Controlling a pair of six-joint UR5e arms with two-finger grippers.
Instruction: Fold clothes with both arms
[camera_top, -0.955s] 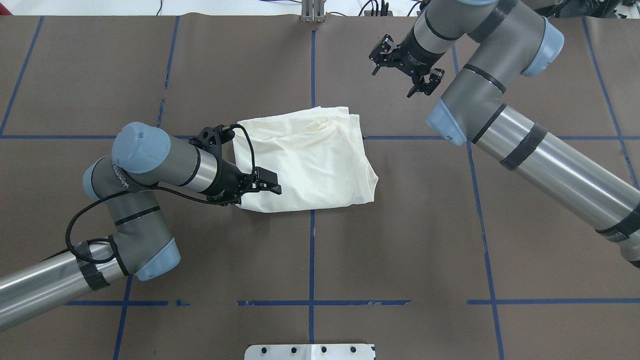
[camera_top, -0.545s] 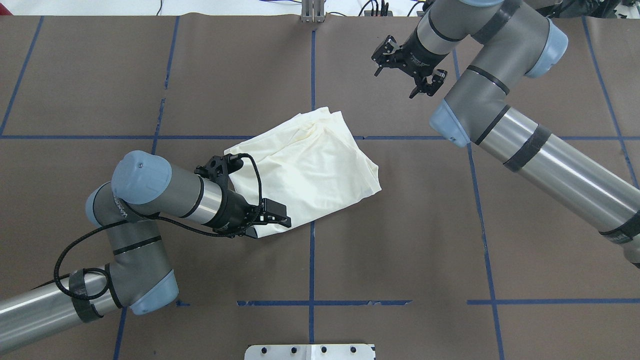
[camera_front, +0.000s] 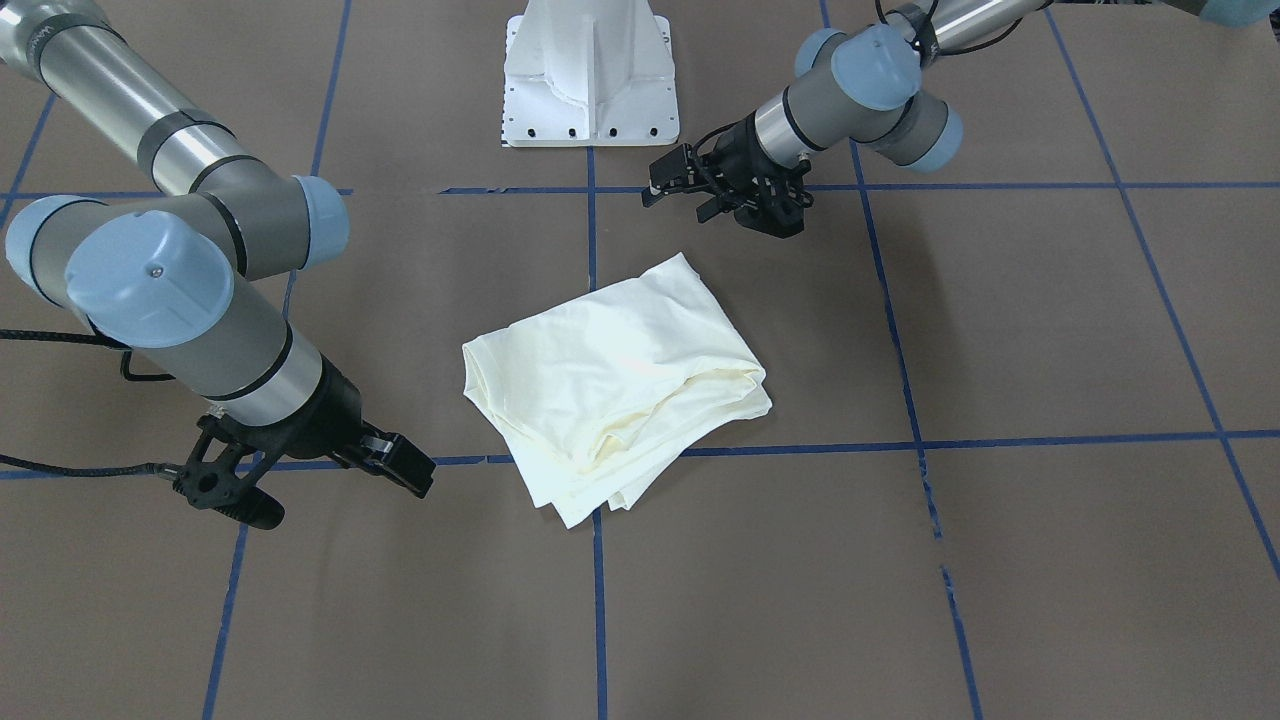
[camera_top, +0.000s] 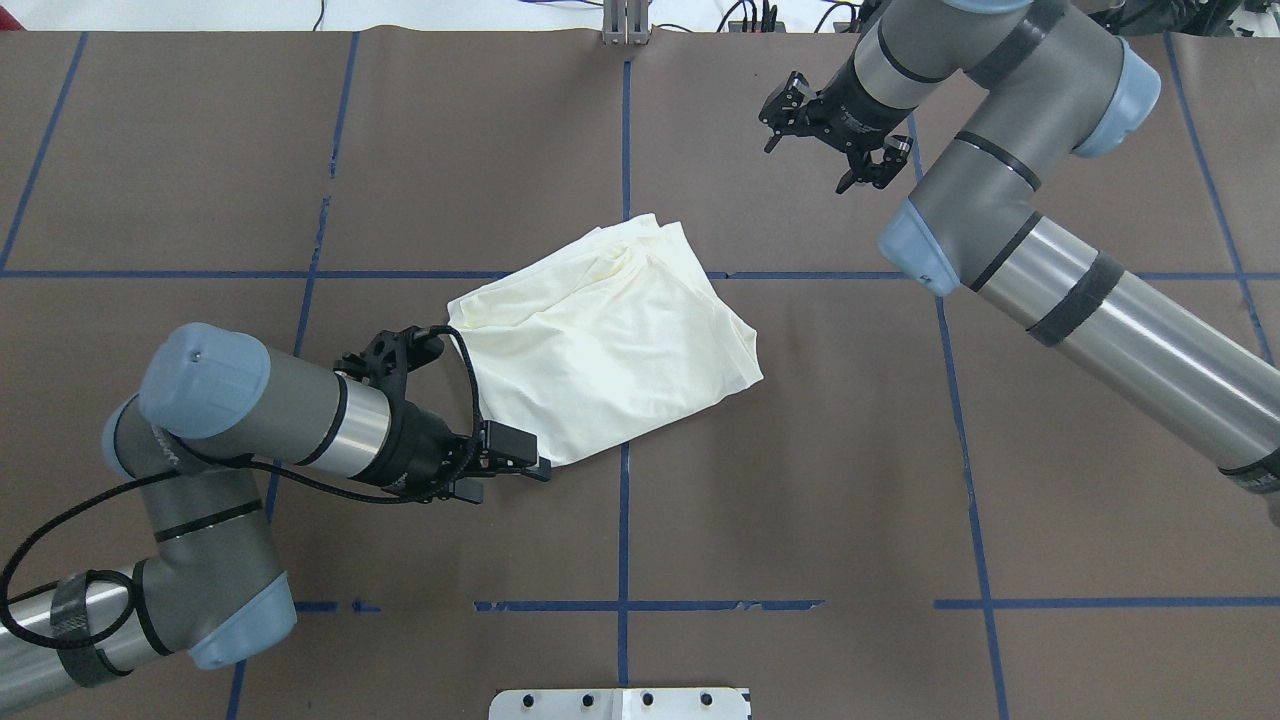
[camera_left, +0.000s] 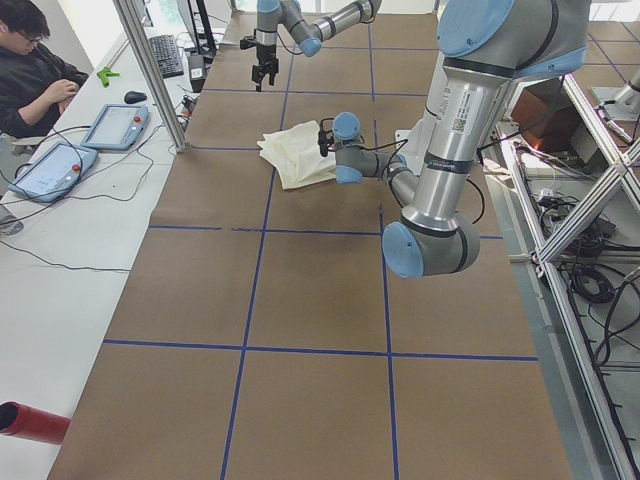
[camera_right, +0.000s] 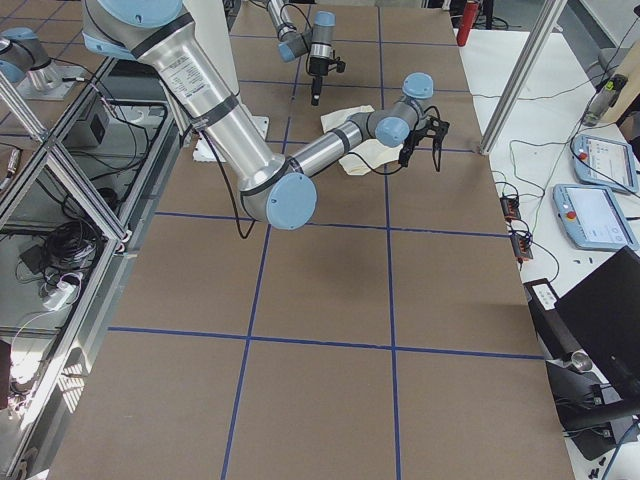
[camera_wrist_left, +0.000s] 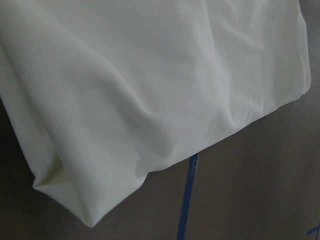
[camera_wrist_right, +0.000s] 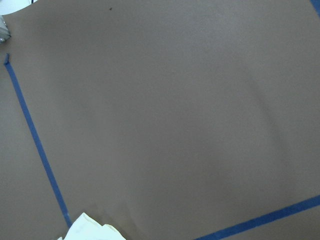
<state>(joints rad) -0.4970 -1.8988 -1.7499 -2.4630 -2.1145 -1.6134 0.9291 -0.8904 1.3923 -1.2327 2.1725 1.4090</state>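
Pale cream folded cotton shirt lies skewed at overhead frame centre on brown paper-covered tabletop | left black claw apart, empty, near shirt's lower-left corner | right black claw apart, upper right, well clear | we'd pinch opposite corners low, squaring to blue tape lines.

The shirt was soft, matt cream cloth, lightly creased. The tabletop carried a matt brown, paper-like covering marked with smooth blue tape. The right arm and the left arm had satin-bright metal tubes, matt grey joint housings and smooth light-blue caps. The cable was black with a braided, rough-looking sheath.
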